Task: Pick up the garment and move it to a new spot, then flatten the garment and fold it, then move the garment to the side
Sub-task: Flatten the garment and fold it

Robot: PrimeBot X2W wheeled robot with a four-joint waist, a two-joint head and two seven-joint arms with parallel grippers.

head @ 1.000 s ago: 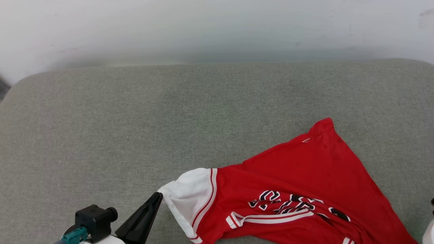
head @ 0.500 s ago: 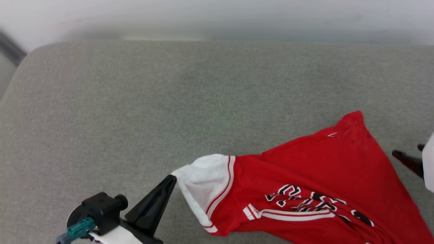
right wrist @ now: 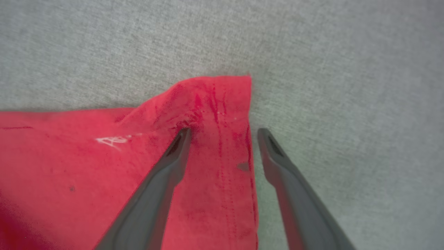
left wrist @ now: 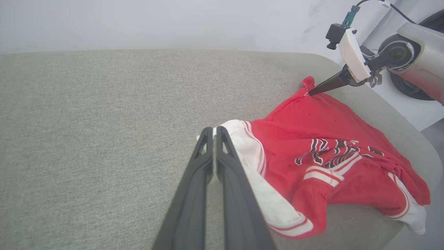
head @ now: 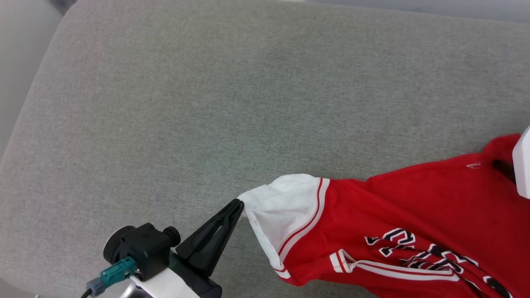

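Since a second ago your right gripper [right wrist: 224, 132] has spread its fingers wide and come in over the far right corner of the garment [head: 393, 198]. One finger sits on red cloth, the other over the grey cushion [head: 207, 103] just beside the hem. Your left gripper [head: 239, 205] is pinched tight on the white sleeve [head: 285, 203] edge. That garment lies rumpled at the cushion's near right, lettering up.
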